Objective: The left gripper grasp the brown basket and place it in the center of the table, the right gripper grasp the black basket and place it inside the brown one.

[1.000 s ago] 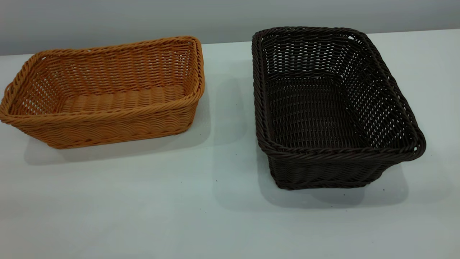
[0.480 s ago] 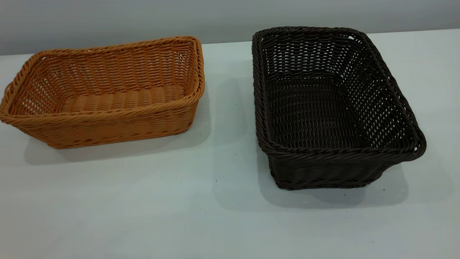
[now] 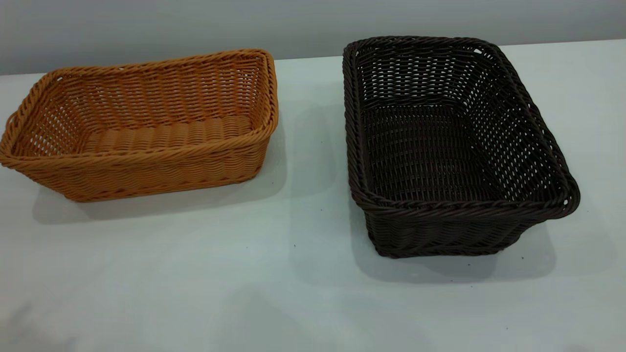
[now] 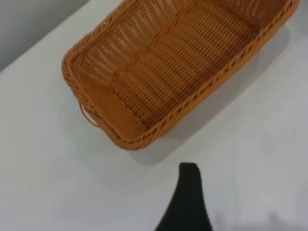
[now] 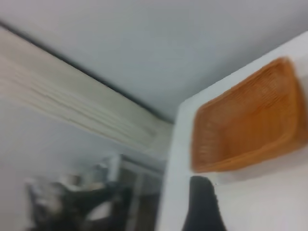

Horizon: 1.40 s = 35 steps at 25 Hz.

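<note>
- Orange-tan wicker marks the brown basket (image 3: 142, 127), which sits upright on the left half of the table (image 3: 293, 274) in the exterior view, its long side running across the view and slightly skewed.
- Its inside is empty, showing only the woven floor and flared walls under a braided rim.
- The left wrist view looks down on the same brown basket (image 4: 178, 62) from above one short end, where a small loop handle sticks out from the wall.
- Very dark, almost black wicker makes up the black basket (image 3: 450, 146), upright on the right half of the table, its long side running away from the camera.
- It is empty too, and the two baskets stand apart with a strip of bare white tabletop between them.
- One dark fingertip of the left gripper (image 4: 187, 202) shows in its wrist view, above bare table (image 4: 269, 159) just short of the brown basket's corner, not touching it; I cannot tell how wide it is spread.
- One dark fingertip of the right gripper (image 5: 202, 207) shows in its wrist view, with the brown basket (image 5: 245, 130) farther off; its spread cannot be told either.
- Neither gripper appears in the exterior view.
- A grey wall (image 3: 195, 24) runs behind the table.
</note>
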Each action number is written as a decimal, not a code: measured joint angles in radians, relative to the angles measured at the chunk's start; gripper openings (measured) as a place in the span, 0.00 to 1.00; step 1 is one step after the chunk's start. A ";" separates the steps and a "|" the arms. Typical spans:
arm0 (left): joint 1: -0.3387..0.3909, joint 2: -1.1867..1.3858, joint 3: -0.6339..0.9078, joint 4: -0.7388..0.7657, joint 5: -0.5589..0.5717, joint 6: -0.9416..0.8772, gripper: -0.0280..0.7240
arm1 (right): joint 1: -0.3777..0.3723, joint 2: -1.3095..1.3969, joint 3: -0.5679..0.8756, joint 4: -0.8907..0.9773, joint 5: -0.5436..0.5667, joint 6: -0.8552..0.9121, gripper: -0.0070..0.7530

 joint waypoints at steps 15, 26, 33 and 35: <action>-0.123 0.159 -0.032 -0.008 -0.067 -0.028 0.76 | 0.000 0.281 0.003 0.019 -0.110 0.247 0.61; -0.123 0.199 -0.141 -0.064 -0.087 -0.037 0.76 | 0.222 0.563 0.002 0.022 -0.259 0.347 0.61; -0.123 0.199 -0.141 -0.064 -0.087 -0.036 0.76 | 0.560 0.717 0.002 0.071 -0.594 0.568 0.62; -0.123 0.199 -0.141 -0.064 -0.087 -0.035 0.76 | 0.656 0.780 0.002 0.116 -0.684 0.623 0.62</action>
